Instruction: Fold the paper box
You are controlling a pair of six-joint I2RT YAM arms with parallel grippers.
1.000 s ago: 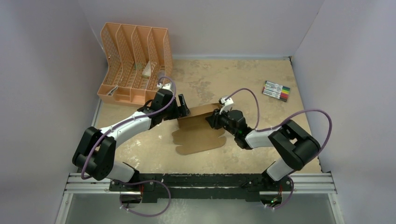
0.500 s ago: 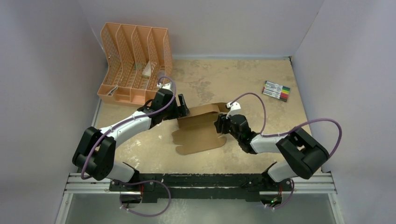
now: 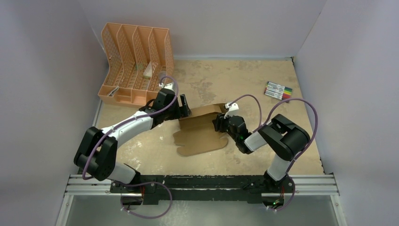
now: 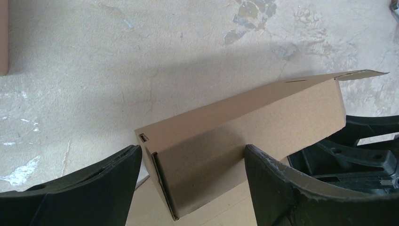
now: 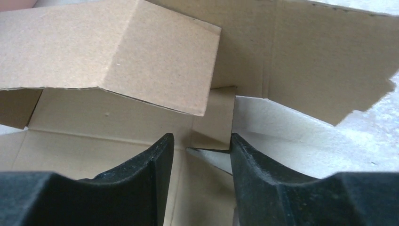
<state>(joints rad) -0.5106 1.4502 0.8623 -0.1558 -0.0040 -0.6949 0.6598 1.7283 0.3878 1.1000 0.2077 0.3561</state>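
Observation:
The paper box (image 3: 200, 134) is brown cardboard, partly folded: a flat scalloped sheet on the table with a raised, folded-over wall along its far edge. My left gripper (image 3: 186, 109) is open at the wall's left end. In the left wrist view the wall (image 4: 244, 122) stands between my spread fingers (image 4: 94, 183) without touching them; the gripper (image 4: 193, 162) is empty. My right gripper (image 3: 218, 124) is at the box's right end. In the right wrist view it (image 5: 201, 147) is open, with a small corner tab (image 5: 214, 125) between the fingertips, below the folded panel (image 5: 117, 56).
A peach-orange slotted file organizer (image 3: 136, 61) stands at the back left, close behind my left arm. A pack of coloured markers (image 3: 278, 92) lies at the back right. White walls enclose the table on three sides.
My right arm's elbow swung outward and then back in, while its gripper stayed at the box's right end. The left arm and the box have barely moved.

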